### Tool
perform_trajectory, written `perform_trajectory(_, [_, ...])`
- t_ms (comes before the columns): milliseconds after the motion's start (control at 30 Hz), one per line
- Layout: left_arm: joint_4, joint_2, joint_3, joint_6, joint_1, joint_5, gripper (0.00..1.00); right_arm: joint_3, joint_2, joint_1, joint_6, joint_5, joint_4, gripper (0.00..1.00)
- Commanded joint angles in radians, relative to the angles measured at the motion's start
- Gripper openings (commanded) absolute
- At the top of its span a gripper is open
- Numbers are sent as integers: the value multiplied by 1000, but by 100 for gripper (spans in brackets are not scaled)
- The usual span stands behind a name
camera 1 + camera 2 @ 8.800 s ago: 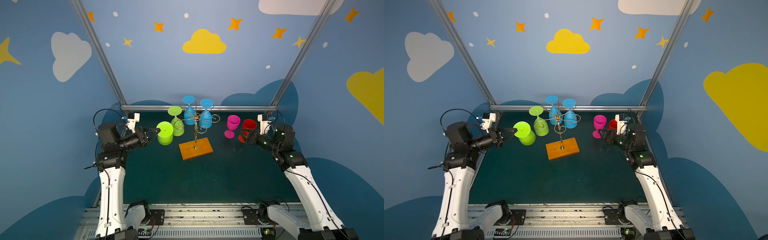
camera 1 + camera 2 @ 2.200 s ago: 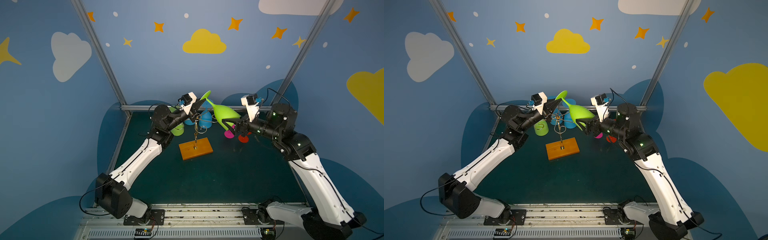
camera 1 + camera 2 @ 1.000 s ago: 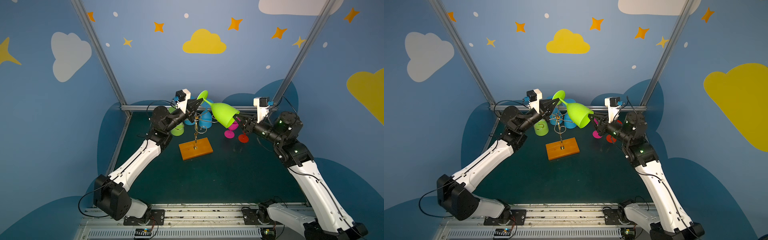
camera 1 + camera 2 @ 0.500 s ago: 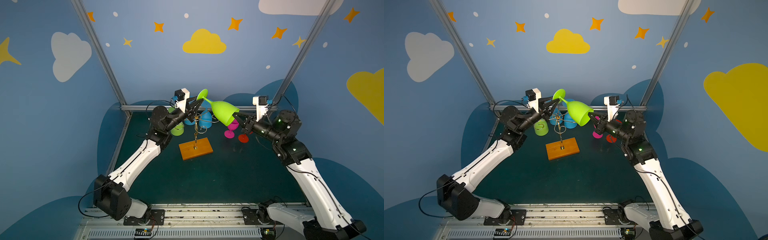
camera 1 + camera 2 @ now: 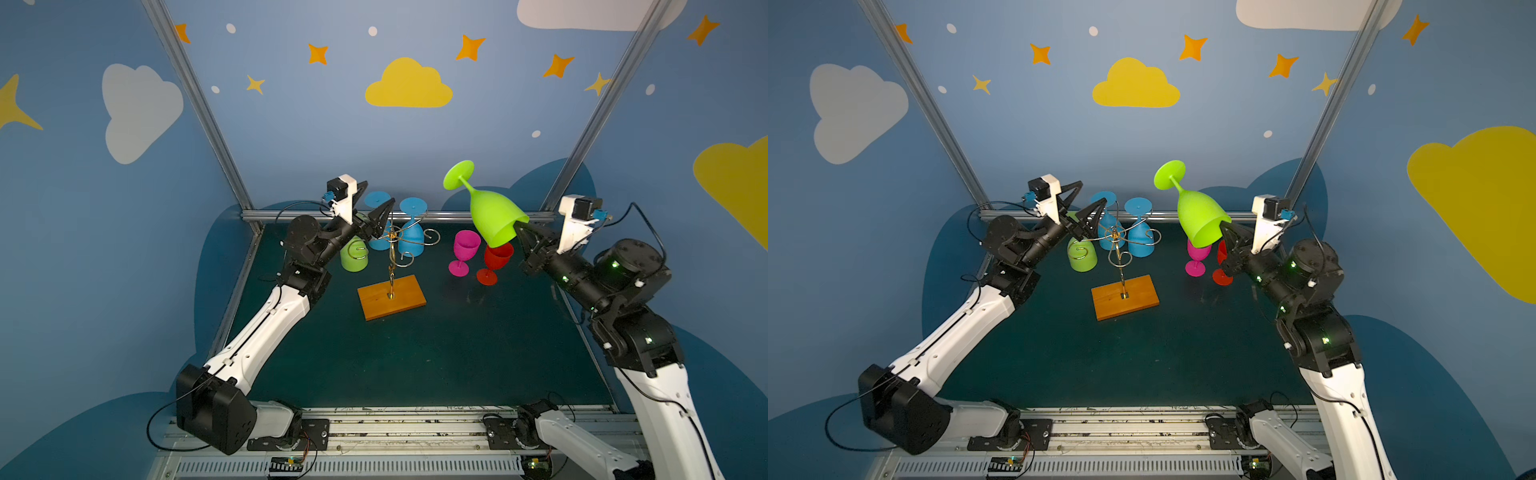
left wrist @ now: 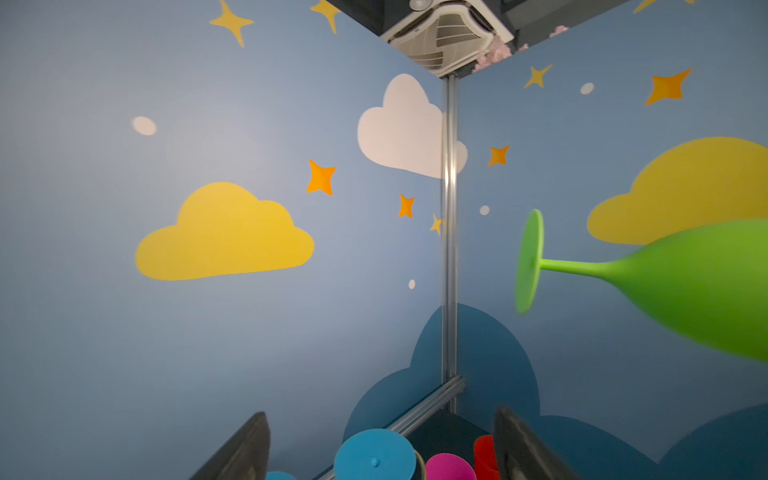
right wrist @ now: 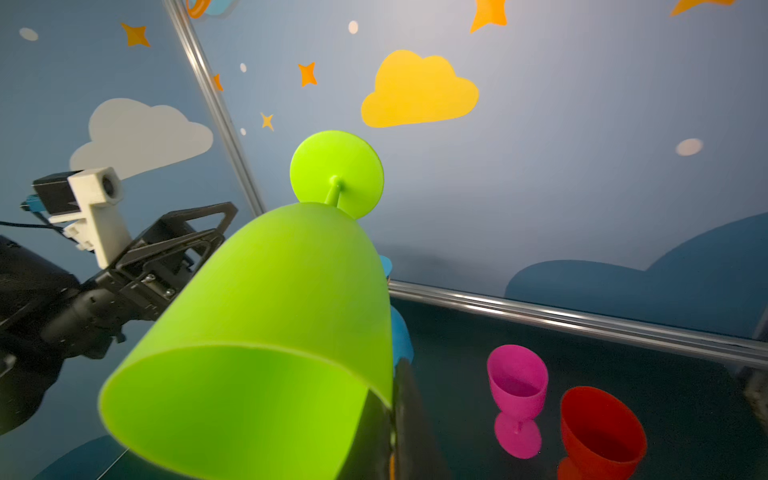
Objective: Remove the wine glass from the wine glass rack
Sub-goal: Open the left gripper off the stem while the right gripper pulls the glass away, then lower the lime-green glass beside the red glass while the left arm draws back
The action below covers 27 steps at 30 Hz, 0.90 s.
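The green wine glass [image 5: 492,216] [image 5: 1200,218] hangs in the air right of the rack, foot up and tilted. My right gripper [image 5: 517,226] [image 5: 1223,226] [image 7: 392,411] is shut on its rim, one finger inside the bowl [image 7: 270,332]. The wine glass rack [image 5: 390,249] [image 5: 1120,253], gold wire on an orange-brown wooden base [image 5: 392,297], stands mid-table. Two blue glasses [image 5: 411,237] and another green glass [image 5: 354,257] hang from it upside down. My left gripper [image 5: 380,191] [image 5: 1092,191] [image 6: 380,413] stands open and empty above the rack's top. The held glass [image 6: 685,282] is well clear of it.
A pink glass [image 5: 463,249] [image 7: 517,382] and a red glass [image 5: 496,259] [image 7: 602,428] stand upright on the dark green table, below and beside the held glass. An aluminium frame bar [image 5: 399,216] runs along the back edge, with blue walls close behind.
My left gripper has opened and let go of the green glass's stem. My right arm has carried the glass to the right, away from the rack, foot tilted further up.
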Motion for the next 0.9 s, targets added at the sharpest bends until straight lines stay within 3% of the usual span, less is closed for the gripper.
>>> perform_trajectory(0, [4,-68,-50,-46,68,-90,88,53,-11,-4,-87,128,-261,0])
perform_trajectory(200, [-59,-183,-157,-74,214,-145,92,103,-24,-6,-122,211,-603,0])
perform_trajectory(433, [4,-284,-387,-101,348,-186,93,29,-12,-6,-90,244,-738,0])
perform_trajectory(667, [45,-262,-477,-120,401,-121,93,-8,85,-20,-73,356,-851,0])
perform_trajectory(867, [20,-275,-509,-133,410,-117,93,-51,162,-107,-85,363,-858,0])
